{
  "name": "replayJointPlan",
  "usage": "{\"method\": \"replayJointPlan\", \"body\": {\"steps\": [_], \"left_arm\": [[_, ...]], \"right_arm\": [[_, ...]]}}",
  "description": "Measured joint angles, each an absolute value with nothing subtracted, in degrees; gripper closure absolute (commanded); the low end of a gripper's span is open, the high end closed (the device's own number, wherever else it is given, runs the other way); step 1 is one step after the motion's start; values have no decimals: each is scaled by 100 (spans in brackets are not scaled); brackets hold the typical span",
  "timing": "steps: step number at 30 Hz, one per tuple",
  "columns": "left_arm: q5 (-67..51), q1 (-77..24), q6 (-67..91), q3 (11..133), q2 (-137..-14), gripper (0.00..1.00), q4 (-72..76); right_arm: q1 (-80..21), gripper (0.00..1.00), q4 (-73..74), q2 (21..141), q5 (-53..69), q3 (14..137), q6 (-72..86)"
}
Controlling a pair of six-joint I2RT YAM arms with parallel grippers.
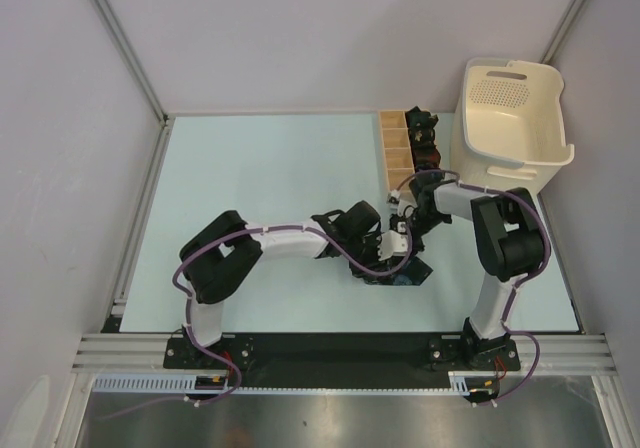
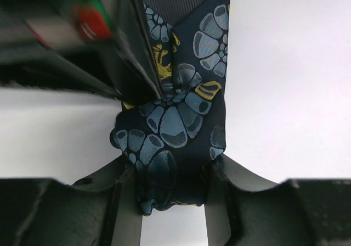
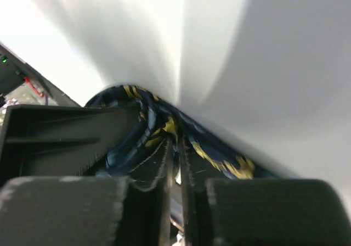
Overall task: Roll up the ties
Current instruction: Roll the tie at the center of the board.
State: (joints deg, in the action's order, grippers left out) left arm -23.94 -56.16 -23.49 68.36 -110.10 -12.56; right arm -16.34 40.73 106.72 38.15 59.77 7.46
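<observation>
Floral necktie (image 1: 400, 276): a navy tie with blue petals and yellow flecks, seen just off the pale table's (image 1: 270, 188) middle toward 4 o'clock, bunched into a loose roll between the two grippers.

Left gripper (image 2: 170, 202): closed on the roll. In its wrist view the fabric is pressed against both fingers (image 2: 216, 199) at 6 o'clock, and the unrolled length, with its grey lining, is carried off toward 12 o'clock.

Right gripper (image 3: 176, 158): the jaws are drawn almost together, with only a thin slit left. The floral fabric (image 3: 137, 130) is coiled round the tips, and a sliver of yellow is glimpsed in the slit. From the left wrist camera its dark fingers (image 2: 145, 73) are seen entering the roll from 10 o'clock.

Rolled ties (image 1: 424, 136): small dark coils are lodged in the right-hand cells of the wooden divided box (image 1: 395, 153).

Wooden divided box: set at 1 o'clock from the table's middle, just beyond the grippers.

Cream basket (image 1: 510, 118): stood at the 2 o'clock corner, just beside the box.
</observation>
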Motion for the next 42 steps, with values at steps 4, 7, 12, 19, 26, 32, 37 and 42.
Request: {"method": "replayJointPlan", "body": {"steps": [4, 7, 12, 19, 26, 32, 37, 42], "left_arm": [[-2161, -5728, -2471, 6816, -10982, 71, -1247], [-2095, -5754, -2558, 6764, -10956, 70, -1199], [-2036, -5780, -2668, 6718, -10934, 67, -1151], [-2018, -5798, -2808, 6716, -10930, 62, -1170], [-2027, -5800, -2917, 6713, -10927, 34, -1208], [-2250, -5730, -2936, 6536, -10820, 16, -1109], [-2475, -5557, -2744, 6493, -10711, 13, -1037], [-2724, -5487, -2438, 6506, -10709, 12, -840]], "right_arm": [[-1131, 61, 4665, 10672, 3970, 6296, 381], [-801, 59, 5048, 10663, 4180, 6576, 84], [-786, 55, 5282, 10545, 4622, 6381, -8], [-1181, 58, 5089, 10431, 4928, 5933, 167], [-1343, 100, 4853, 10499, 5022, 5896, 276], [-1022, 100, 4906, 10711, 4908, 5894, 294], [-873, 100, 5129, 10960, 4541, 6003, 276], [-880, 100, 5382, 11166, 4106, 6182, 211]]}}
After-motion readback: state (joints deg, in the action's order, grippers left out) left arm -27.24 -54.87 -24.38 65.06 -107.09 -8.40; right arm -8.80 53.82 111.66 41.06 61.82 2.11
